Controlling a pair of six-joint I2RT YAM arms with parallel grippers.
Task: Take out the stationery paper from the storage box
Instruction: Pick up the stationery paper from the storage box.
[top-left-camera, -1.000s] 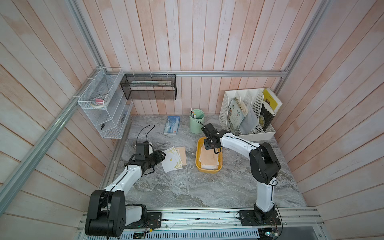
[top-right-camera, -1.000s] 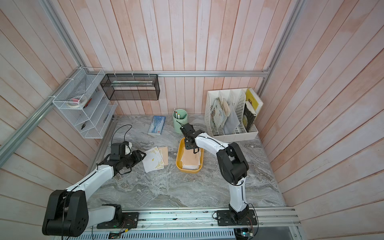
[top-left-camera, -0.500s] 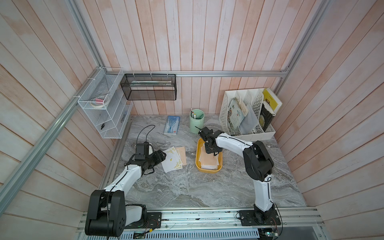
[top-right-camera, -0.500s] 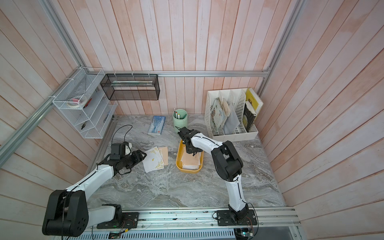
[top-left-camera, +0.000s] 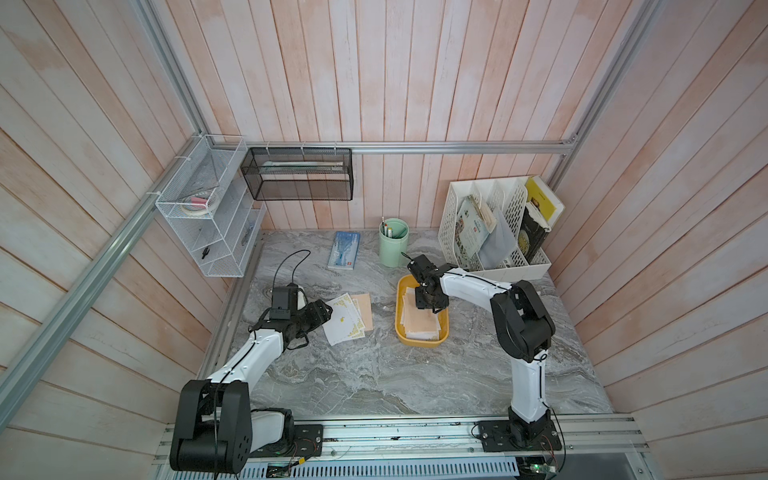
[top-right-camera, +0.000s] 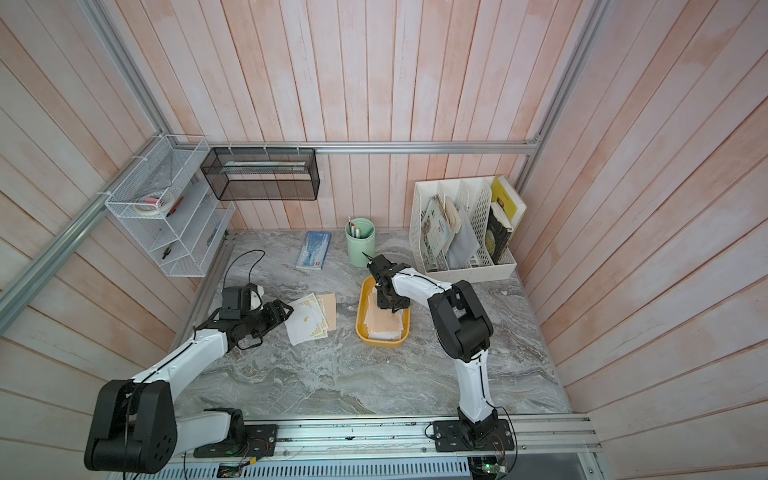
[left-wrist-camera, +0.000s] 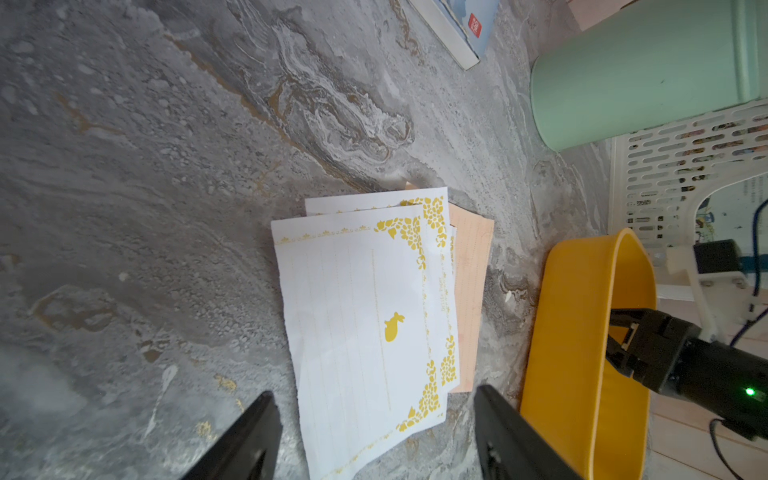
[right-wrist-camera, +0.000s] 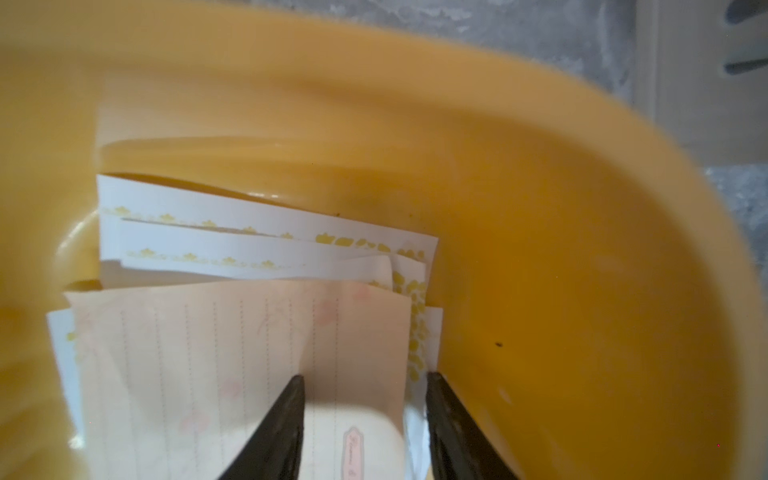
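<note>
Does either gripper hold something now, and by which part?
Nothing is held. The left gripper is open beside the white sheets on the table. The right gripper has its fingers apart astride an edge of the peach sheet inside the yellow storage box.

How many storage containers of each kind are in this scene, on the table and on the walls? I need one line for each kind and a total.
mustard-yellow storage box: 1
green pen cup: 1
white perforated file organizer: 1
black mesh basket: 1
white wire shelf: 1
Total: 5
</note>
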